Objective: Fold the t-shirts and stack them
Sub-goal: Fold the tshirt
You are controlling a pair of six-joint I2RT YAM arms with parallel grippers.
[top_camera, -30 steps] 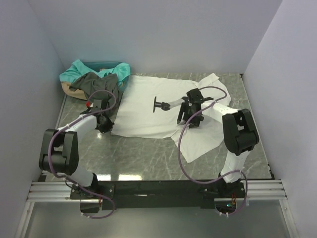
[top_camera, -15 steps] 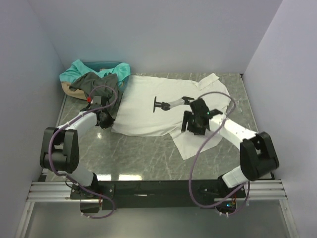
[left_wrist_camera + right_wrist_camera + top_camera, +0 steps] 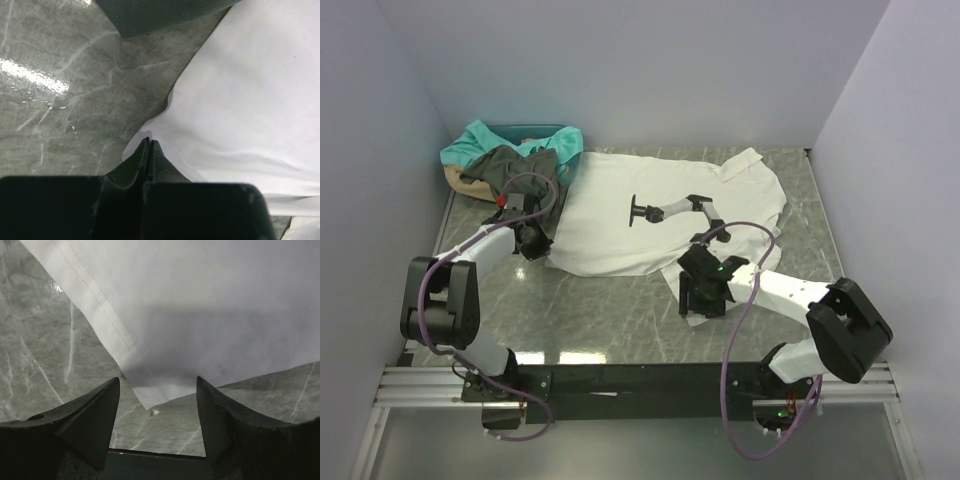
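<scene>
Far left corner: teal shirt [image 3: 478, 138] is lying bunched against the back wall, grey shirt [image 3: 516, 168] is lying crumpled on its near side, overlapping it. Both unfolded, not stacked.

Left tool [image 3: 532, 243] is sitting low at the left edge of the white shirt [image 3: 610, 215], just near of the grey shirt. In the left wrist view its fingers [image 3: 142, 155] are pressing fully together with no gap, and the white cloth edge is running right into the tips, so it is pinching that edge. The cloth is puckering slightly at the pinch.

The white shirt is lying spread flat on the table [image 3: 590, 315], filling the middle, collar end toward the far right. Print [image 3: 655, 210] is facing up, roughly mid-shirt. A flap of white cloth is sticking out toward the near right, lying over the marbled table.

Right tool [image 3: 703, 292] is hovering at the near tip of that flap, arm reaching in low from the right. In the right wrist view its fingers [image 3: 97, 415] are standing wide apart, gripping nothing, and the stitched corner of the white shirt is lying between them. Cannot tell whether the tips are touching the table or the cloth.
</scene>
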